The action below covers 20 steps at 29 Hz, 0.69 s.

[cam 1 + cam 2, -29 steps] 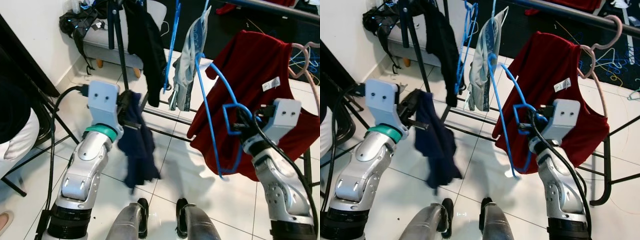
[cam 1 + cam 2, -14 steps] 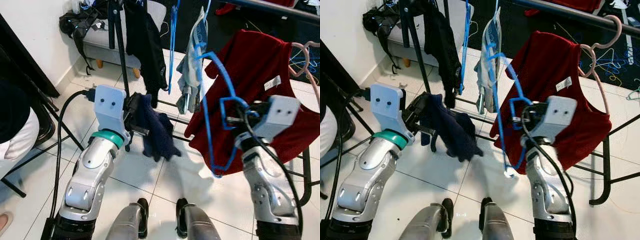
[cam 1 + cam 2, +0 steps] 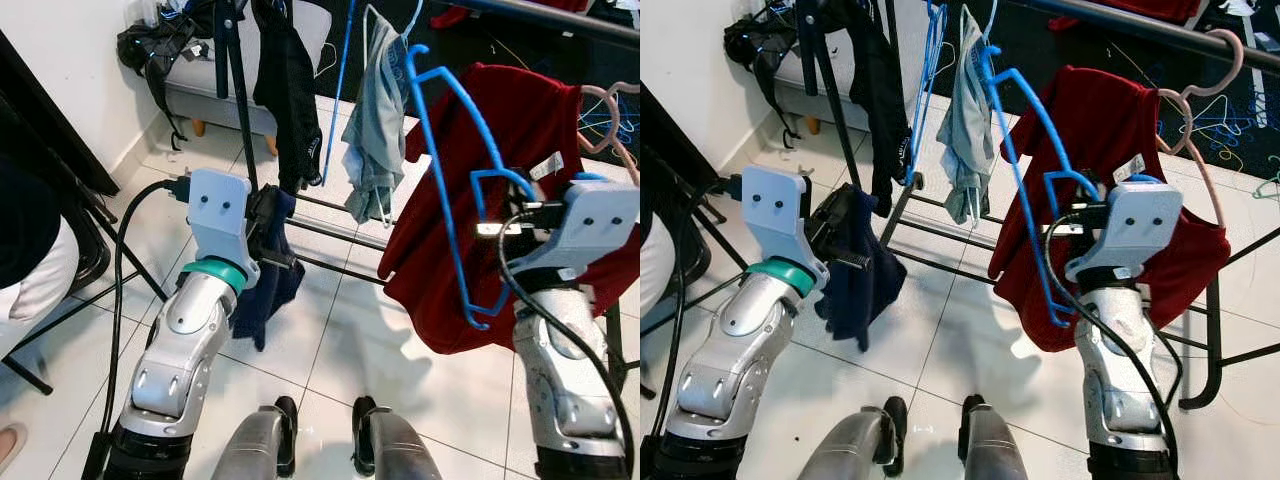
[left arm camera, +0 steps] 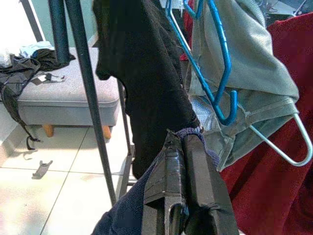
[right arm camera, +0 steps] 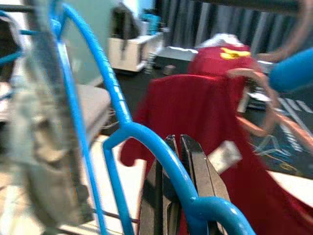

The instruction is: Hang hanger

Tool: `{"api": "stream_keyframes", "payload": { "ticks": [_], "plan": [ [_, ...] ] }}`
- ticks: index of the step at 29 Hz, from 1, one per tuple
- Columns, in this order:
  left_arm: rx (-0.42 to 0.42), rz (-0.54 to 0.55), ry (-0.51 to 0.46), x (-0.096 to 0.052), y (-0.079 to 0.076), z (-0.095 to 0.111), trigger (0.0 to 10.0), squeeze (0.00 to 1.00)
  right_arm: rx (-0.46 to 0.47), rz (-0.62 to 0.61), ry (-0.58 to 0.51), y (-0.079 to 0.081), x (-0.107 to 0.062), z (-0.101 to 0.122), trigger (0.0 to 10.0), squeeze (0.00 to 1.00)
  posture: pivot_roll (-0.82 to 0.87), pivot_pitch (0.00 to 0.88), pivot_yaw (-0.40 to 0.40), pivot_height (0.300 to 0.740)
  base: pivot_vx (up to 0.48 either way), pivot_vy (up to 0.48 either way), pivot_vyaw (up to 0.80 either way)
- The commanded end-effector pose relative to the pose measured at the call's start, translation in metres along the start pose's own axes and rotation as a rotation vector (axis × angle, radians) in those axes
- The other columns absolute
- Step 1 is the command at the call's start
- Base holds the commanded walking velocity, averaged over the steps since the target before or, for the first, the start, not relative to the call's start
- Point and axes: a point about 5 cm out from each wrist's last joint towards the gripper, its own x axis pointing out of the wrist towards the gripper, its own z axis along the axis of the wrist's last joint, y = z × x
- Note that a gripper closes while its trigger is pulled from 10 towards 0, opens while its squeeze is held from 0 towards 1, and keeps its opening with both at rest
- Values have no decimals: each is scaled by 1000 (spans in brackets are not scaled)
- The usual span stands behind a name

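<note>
My right gripper (image 3: 498, 228) is shut on the neck of a blue plastic hanger (image 3: 443, 160), which it holds up tilted in front of a red shirt (image 3: 525, 125). One end of the hanger's long bar reaches up beside a grey-green garment (image 3: 375, 110) and stays below the dark rail (image 3: 1120, 22). In the right wrist view the black fingers (image 5: 193, 161) press together behind the blue hanger (image 5: 146, 134). My left gripper (image 3: 276, 236) is shut on a dark navy cloth (image 3: 262, 295) that hangs limp from it; its fingers (image 4: 195, 161) point at a black garment (image 4: 142, 73).
The red shirt hangs on a pink hanger (image 3: 603, 100). A black rack post (image 3: 240, 90) and low crossbars (image 3: 335, 232) stand ahead. A grey bench (image 3: 215, 95) with a black bag sits at the back left. A person (image 3: 25, 250) is at the left edge. My feet (image 3: 320, 440) rest on white tiles.
My right gripper has lifted the blue hanger higher and to the right, with one end of its long bar now up by the grey-green garment. The navy cloth has swung back and hangs straight down from the left gripper.
</note>
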Motion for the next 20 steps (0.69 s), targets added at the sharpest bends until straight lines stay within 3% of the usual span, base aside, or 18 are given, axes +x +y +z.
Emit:
{"api": "stream_keyframes", "payload": {
  "ticks": [1, 8, 10, 15, 16, 17, 18, 20],
  "plan": [
    [5, -9, -8, -2, -1, 2, 10000, 0, -16, -55, 28, -9, -3, -6, 10000, 0, -113, 174, 79, 740, 0, 0, 0],
    [11, -9, -4, -2, 0, 3, 10000, 0, 11, -172, 129, -29, 2, -25, 10000, 0, -103, 176, 88, 740, 0, 0, 0],
    [13, -10, -5, -2, 0, 4, 10000, 0, 26, -140, 156, -31, 25, -28, 10000, 0, -99, 177, 88, 740, 0, 0, 0],
    [13, -10, -8, -1, 0, 5, 10000, 0, 30, -99, 176, -29, 42, -28, 10000, 0, -92, 180, 85, 740, 0, 0, 0],
    [14, -9, -8, -2, 1, 5, 10000, 0, 43, -86, 182, -27, 58, -25, 10000, 0, -85, 188, 86, 740, 0, 0, 0],
    [14, -9, -8, -2, 1, 5, 10000, 0, 43, -86, 182, -27, 58, -25, 10000, 0, -85, 188, 86, 740, 0, 0, 0],
    [15, -7, -6, -3, 2, 5, 10000, 0, 53, -70, 186, -23, 72, -22, 10000, 0, -83, 193, 88, 740, 0, 0, 0],
    [15, -7, -6, -3, 2, 5, 10000, 0, 53, -70, 186, -23, 72, -22, 10000, 0, -83, 193, 88, 740, 0, 0, 0]
  ]
}}
